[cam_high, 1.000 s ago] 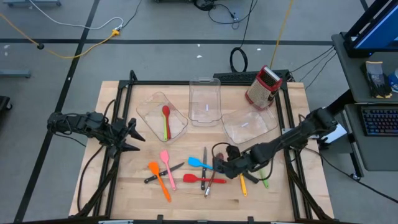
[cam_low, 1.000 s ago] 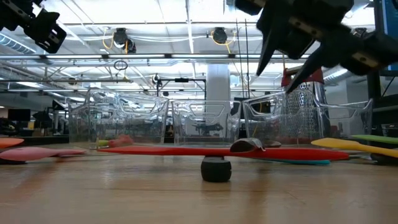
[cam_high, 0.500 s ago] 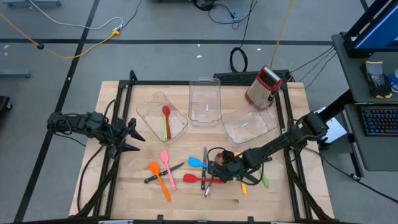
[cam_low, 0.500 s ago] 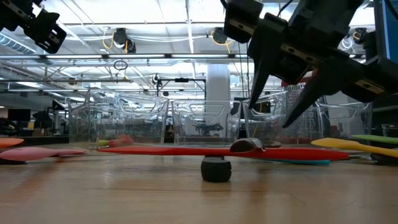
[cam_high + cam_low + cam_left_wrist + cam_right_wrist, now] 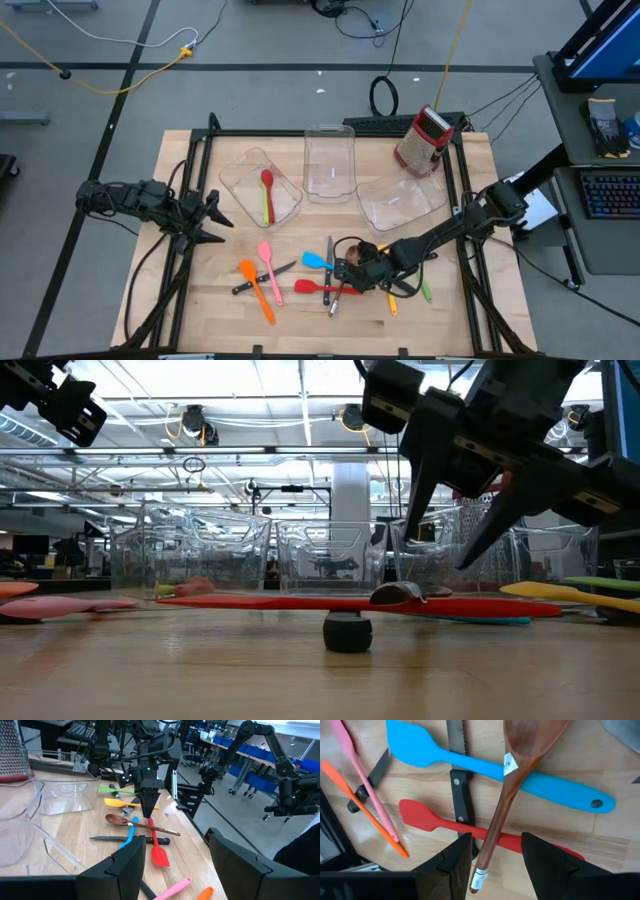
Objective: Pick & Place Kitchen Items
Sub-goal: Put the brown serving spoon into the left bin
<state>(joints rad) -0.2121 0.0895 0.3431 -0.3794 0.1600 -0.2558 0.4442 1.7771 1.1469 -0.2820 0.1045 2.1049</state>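
kitchen items lie in a loose pile on the near middle of the pale wooden table (image 5: 200, 300), and the right gripper (image 5: 492, 851) hangs just above them with its two dark fingers (image 5: 454, 859) parted and nothing between them. straight under the gap runs the thin handle of a brown wooden spoon (image 5: 512, 780), which carries a small white sticker at its neck and another near its tip; the print on them is too small to read. the spoon lies across a blue silicone spatula (image 5: 485, 767) and a red silicone spatula (image 5: 440, 822). a black-handled serrated knife (image 5: 460, 795) lies under the blue spatula and the red one, so the four are stacked crosswise. off to one side a pink spatula (image 5: 362, 775) and an orange spatula (image 5: 362, 807) lie together over another dark knife handle (image 5: 367, 787).

in the high view, yellow and green utensils (image 5: 408, 290) lie partly under the right arm. beyond the pile stand three clear plastic bins (image 5: 330, 160); the left one holds a red spoon (image 5: 267, 185) beside a green utensil. a red-topped metal box grater (image 5: 422, 140) stands at the far right of the table.

the left gripper (image 5: 222, 222) waits at the table's left side, well apart from the pile, fingers parted and empty.
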